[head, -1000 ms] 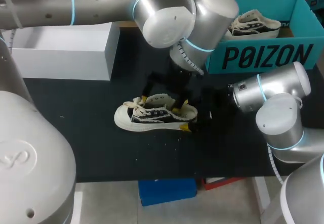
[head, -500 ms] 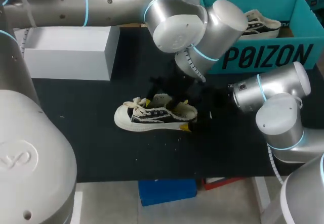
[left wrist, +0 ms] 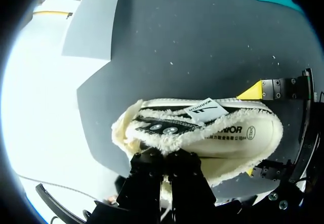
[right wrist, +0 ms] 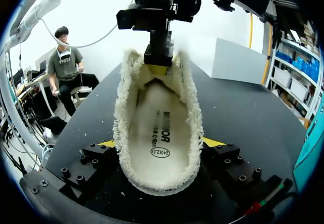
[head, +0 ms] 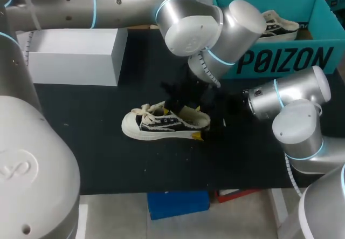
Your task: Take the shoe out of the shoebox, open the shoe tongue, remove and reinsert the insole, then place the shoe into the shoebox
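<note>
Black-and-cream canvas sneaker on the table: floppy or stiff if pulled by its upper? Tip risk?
Upper probably floppy: the black-and-cream canvas sneaker has thin frayed fabric edges, one pinched in the left tool, so it likely bends first. Sole looks flat and rubbery, so tipping seems unlikely, with the right tool clamping the heel sides.

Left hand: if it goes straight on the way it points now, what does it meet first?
The shoe. The left hand points down at the front of its opening and seems to grip the frayed edge there already; depth is unclear.
</note>
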You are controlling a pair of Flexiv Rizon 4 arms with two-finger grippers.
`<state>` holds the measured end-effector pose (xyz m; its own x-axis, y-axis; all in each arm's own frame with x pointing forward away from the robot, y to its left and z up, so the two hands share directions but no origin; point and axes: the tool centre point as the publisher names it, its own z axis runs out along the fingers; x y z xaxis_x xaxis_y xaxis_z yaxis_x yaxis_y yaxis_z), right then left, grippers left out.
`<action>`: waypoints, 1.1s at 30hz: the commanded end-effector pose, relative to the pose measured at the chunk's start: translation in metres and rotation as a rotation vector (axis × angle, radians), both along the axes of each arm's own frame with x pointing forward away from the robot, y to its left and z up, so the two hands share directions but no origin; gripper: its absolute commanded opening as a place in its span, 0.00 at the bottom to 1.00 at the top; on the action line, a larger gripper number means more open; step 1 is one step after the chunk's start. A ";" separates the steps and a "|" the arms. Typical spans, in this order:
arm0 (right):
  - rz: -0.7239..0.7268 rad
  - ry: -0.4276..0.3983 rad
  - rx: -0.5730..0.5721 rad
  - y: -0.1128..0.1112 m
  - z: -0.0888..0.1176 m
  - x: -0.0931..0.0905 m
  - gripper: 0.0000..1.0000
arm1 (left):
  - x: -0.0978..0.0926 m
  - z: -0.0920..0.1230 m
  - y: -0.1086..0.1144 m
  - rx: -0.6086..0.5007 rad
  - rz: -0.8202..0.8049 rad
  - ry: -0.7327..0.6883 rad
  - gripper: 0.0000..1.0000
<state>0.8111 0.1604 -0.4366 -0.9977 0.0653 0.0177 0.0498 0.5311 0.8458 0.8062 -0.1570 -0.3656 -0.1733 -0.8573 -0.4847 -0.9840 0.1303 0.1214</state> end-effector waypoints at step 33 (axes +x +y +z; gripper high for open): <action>0.001 0.002 -0.002 0.002 0.000 0.000 0.00 | 0.006 0.050 0.054 -0.179 0.073 -0.161 0.00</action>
